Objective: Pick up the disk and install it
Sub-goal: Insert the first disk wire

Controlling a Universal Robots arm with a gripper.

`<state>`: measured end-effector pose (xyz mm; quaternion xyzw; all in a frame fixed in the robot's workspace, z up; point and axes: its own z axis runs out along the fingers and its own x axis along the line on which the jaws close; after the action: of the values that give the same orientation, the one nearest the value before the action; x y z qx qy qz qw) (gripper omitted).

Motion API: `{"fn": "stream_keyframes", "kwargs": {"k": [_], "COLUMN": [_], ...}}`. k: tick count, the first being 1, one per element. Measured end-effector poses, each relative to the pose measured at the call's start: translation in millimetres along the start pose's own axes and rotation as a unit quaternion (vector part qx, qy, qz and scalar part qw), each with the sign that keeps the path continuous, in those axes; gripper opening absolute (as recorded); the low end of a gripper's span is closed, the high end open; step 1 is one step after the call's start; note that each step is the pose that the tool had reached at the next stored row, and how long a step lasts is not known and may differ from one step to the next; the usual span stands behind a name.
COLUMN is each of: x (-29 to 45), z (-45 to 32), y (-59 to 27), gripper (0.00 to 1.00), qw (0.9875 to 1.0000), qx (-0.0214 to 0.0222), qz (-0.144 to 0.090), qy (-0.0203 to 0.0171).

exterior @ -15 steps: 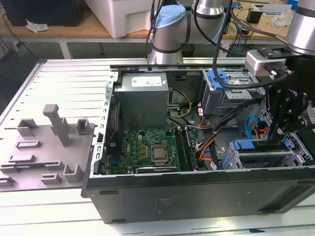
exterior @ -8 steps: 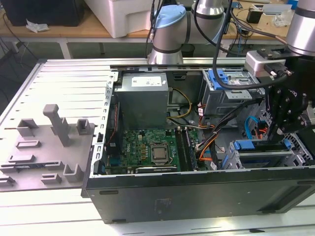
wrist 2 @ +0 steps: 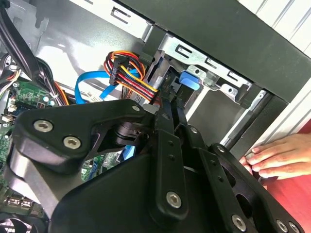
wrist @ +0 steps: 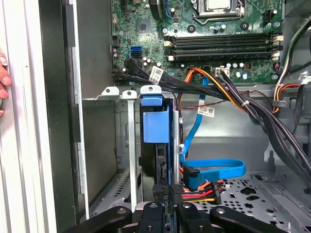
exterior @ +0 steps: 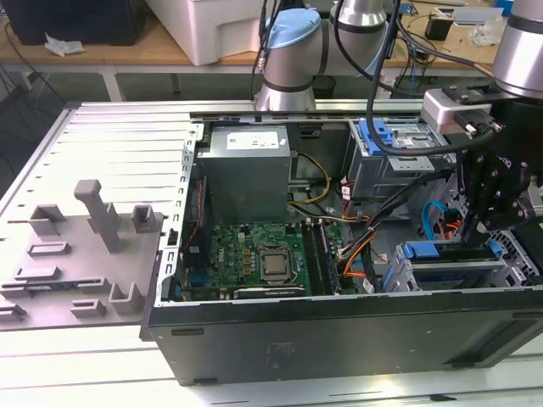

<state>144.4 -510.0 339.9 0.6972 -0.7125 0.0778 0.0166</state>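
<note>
The disk (wrist: 155, 127) stands on edge inside the metal drive cage (wrist: 111, 145) of the open computer case, its blue carrier bracket framing a dark drive body. In the second wrist view the blue end of the disk (wrist 2: 189, 80) lies between the cage walls. My gripper (wrist: 171, 196) reaches into the cage, its two black fingers (wrist 2: 167, 109) close together on the disk's near edge. In the exterior view my gripper (exterior: 473, 227) hangs over the cage at the case's right end, just above the blue bracket of the disk (exterior: 434, 251).
A person's hand (wrist 2: 277, 156) rests at the edge of the white slatted table, away from the case. A blue data cable (wrist: 214, 167) and a bundle of coloured power wires (wrist: 201, 191) lie right next to the disk. Motherboard (exterior: 254, 259), power supply (exterior: 246, 170) and a grey fixture tray (exterior: 76, 254) lie toward the exterior view's left.
</note>
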Motion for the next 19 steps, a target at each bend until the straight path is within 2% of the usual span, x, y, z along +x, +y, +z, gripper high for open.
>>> {"fn": "stream_keyframes", "kwargs": {"k": [19], "x": [-0.2], "z": [4.5], "y": [0.4], "gripper": [0.17], "qw": [1.0], "qx": [0.0], "qz": [0.0], "qy": [0.0001]}}
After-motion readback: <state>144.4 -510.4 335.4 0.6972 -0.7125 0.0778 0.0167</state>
